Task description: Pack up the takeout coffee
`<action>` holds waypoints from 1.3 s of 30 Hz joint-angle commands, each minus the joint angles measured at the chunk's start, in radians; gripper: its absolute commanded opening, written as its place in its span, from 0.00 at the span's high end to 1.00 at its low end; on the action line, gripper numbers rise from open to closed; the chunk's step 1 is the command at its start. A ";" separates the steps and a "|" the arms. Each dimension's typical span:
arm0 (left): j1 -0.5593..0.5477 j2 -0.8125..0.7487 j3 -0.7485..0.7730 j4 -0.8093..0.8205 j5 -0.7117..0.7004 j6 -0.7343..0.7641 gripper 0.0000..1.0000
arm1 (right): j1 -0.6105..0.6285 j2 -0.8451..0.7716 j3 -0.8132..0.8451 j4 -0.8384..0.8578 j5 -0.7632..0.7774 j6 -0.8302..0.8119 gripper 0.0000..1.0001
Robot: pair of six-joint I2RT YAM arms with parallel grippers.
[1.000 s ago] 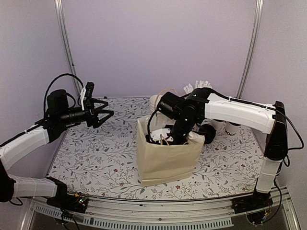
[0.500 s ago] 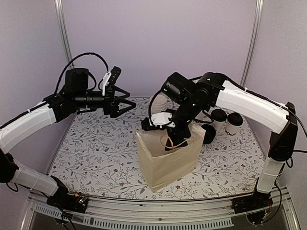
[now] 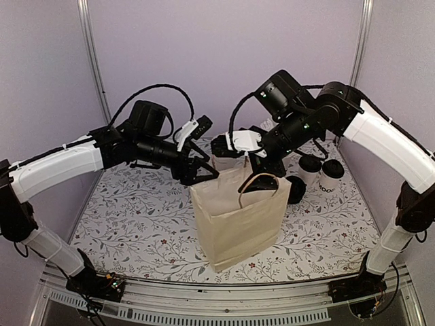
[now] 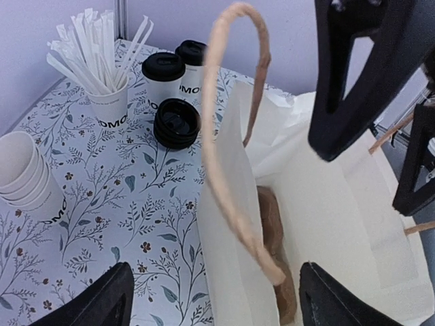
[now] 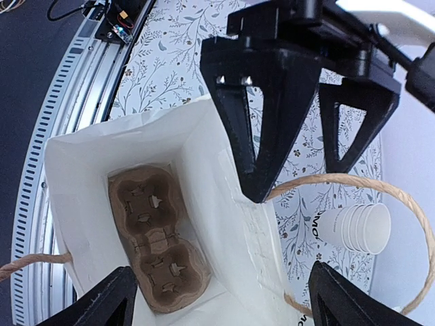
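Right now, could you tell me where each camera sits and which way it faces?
Top external: above and behind, facing the table; left arm, right arm show.
Left wrist: by the paper bag, facing the lidded cups; left gripper at bottom.
Right wrist: above the bag, looking into it; right gripper at bottom.
Shared: bag's open top.

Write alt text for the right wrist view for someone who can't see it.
A top-down look into an open cream paper bag holding only an empty brown cup carrier on its bottom. The open left gripper hangs at the bag's rim beside a loop handle; a stack of white cups sits on the floral table beyond.
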 commanded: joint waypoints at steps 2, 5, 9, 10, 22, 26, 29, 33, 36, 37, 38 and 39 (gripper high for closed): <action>-0.021 0.038 0.062 -0.056 -0.034 0.009 0.19 | 0.003 -0.074 0.029 0.020 0.016 -0.003 0.09; -0.033 0.058 0.094 -0.074 -0.049 0.006 0.25 | -0.001 -0.091 0.029 0.027 0.043 -0.006 0.09; -0.048 0.098 0.135 -0.110 -0.081 0.004 0.31 | -0.021 -0.112 0.017 0.038 0.041 -0.011 0.09; -0.051 0.106 0.141 -0.111 -0.067 0.003 0.33 | -0.024 -0.114 0.005 0.039 0.038 -0.009 0.09; -0.080 0.031 0.111 -0.063 0.013 -0.017 0.24 | -0.026 -0.106 -0.033 0.051 0.046 -0.009 0.09; -0.096 -0.029 0.065 -0.008 0.088 -0.027 0.16 | -0.038 -0.113 -0.025 0.053 0.036 -0.008 0.09; -0.141 -0.011 0.088 -0.033 0.067 -0.018 0.14 | -0.053 -0.117 -0.013 0.048 0.036 -0.010 0.09; -0.178 0.060 0.151 -0.097 0.017 -0.001 0.14 | -0.064 -0.125 -0.008 0.042 0.035 -0.013 0.09; -0.209 0.097 0.167 -0.108 0.029 0.011 0.15 | -0.074 -0.137 -0.010 0.025 0.033 -0.020 0.09; -0.221 0.109 0.178 -0.115 0.038 0.017 0.15 | -0.077 -0.144 -0.013 0.013 0.034 -0.027 0.09; -0.229 0.119 0.186 -0.125 0.044 0.022 0.15 | -0.080 -0.157 -0.019 0.012 0.034 -0.038 0.09; -0.240 0.131 0.194 -0.134 0.049 0.026 0.17 | -0.087 -0.167 -0.023 0.008 0.032 -0.043 0.09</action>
